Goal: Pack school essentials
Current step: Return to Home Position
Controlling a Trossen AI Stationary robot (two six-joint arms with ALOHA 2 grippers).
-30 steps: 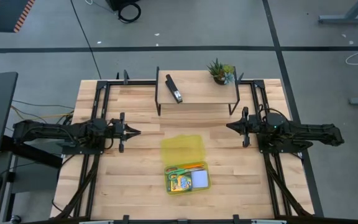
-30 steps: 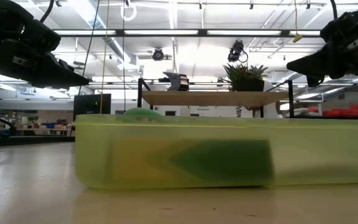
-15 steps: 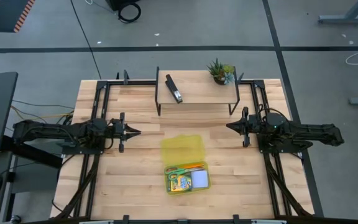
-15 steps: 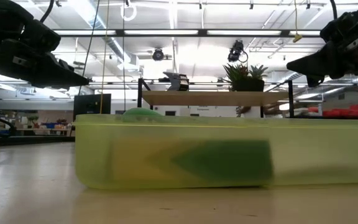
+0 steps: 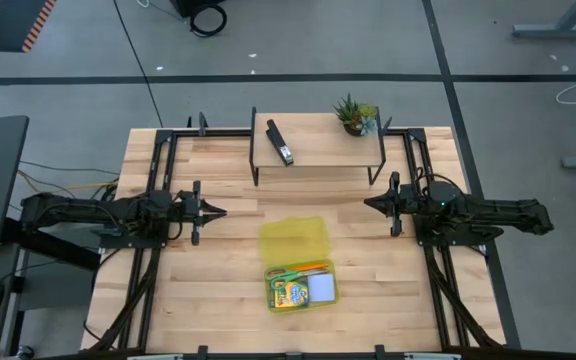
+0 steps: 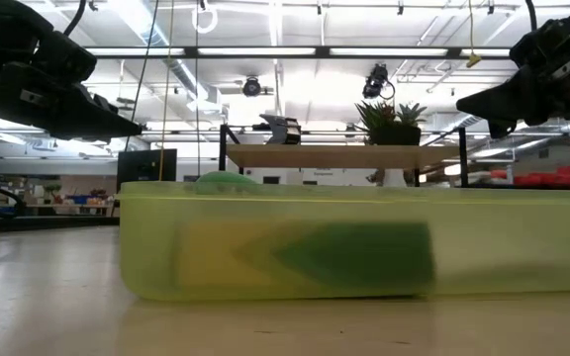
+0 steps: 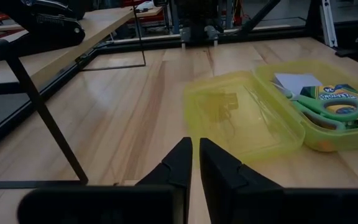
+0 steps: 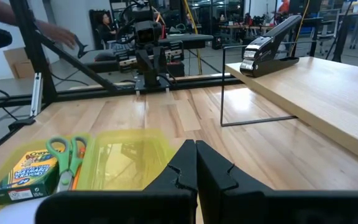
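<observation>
Nothing moves since a second ago. We note left gripper (image 5: 211, 211), right gripper (image 5: 371, 203) closed, empty, flanking yellow supply box (image 5: 268, 290). Homing seems finished; open lid (image 5: 293, 240) wants shutting.

- On the yellow-green crayon box (image 7: 348, 103), in the left wrist view, I read white lettering that looks like "SHORTS"; the rest is too small for me.
- In the right wrist view the same box's print is too blurred to read.

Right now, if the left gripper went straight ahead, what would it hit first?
The left gripper would probably meet the right gripper, which faces it; the open translucent yellow plastic box lies just beside that line.
</observation>
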